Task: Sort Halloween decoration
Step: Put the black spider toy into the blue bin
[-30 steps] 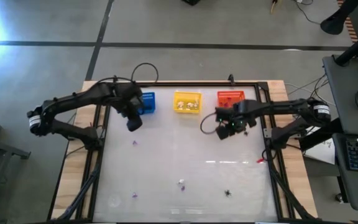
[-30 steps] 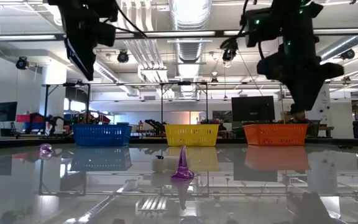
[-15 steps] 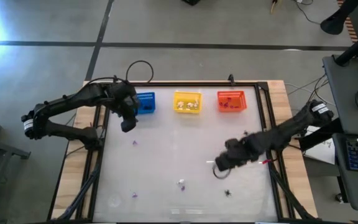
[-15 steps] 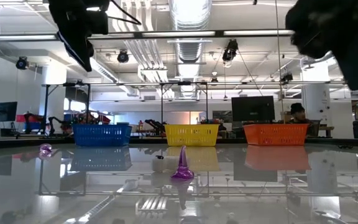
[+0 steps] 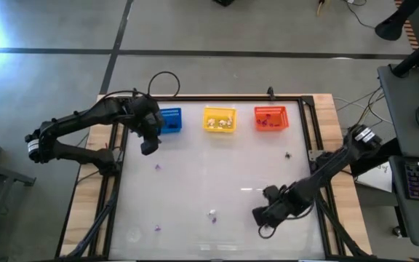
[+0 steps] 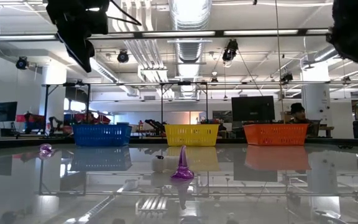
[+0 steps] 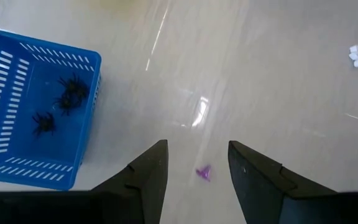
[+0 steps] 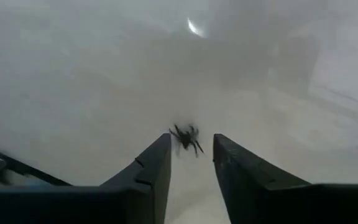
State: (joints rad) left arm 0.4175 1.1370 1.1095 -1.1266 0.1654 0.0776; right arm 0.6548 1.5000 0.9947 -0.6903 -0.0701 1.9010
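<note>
Jaws of right gripper parted, empty, black spider trinket just ahead between tips, on bench well apart from yellow basket. Jaws of left gripper parted, empty, beside blue basket; purple trinket between tips.

Three baskets line the bench's far edge; my left gripper hangs beside them, my right gripper over a spider near front.
</note>
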